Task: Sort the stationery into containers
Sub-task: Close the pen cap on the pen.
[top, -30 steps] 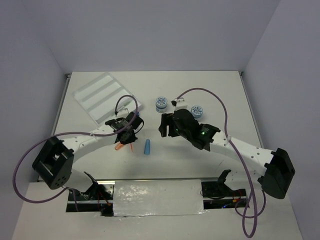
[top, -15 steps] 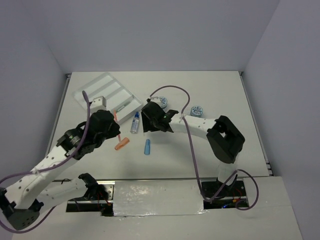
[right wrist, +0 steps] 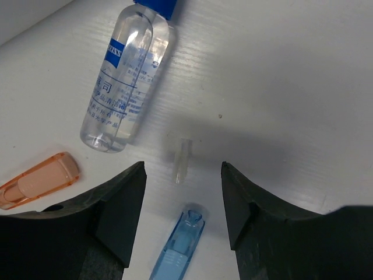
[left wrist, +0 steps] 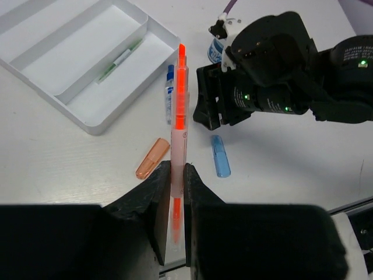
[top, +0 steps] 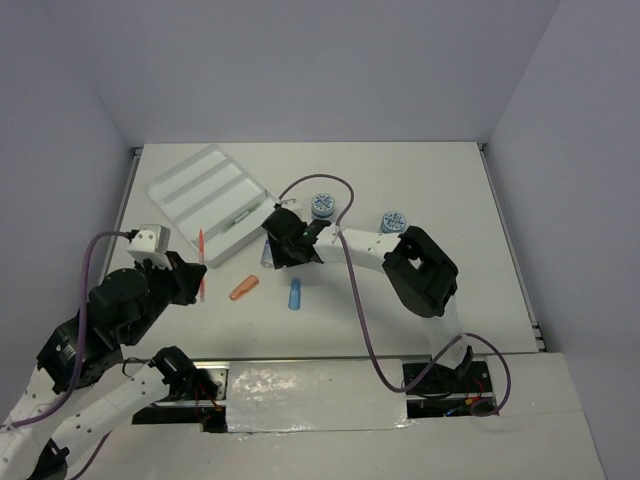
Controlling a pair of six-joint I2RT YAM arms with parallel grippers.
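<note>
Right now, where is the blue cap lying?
In the top view the blue cap lies on the table near its middle, just right of the orange cap.

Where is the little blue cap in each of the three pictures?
Top view: the blue cap lies on the table, left of centre.
Left wrist: blue cap just right of centre, to the right of the orange pen.
Right wrist: blue cap at bottom centre, touching the lower edge.
Shared landmark: the orange cap, to its left in every view.
</note>
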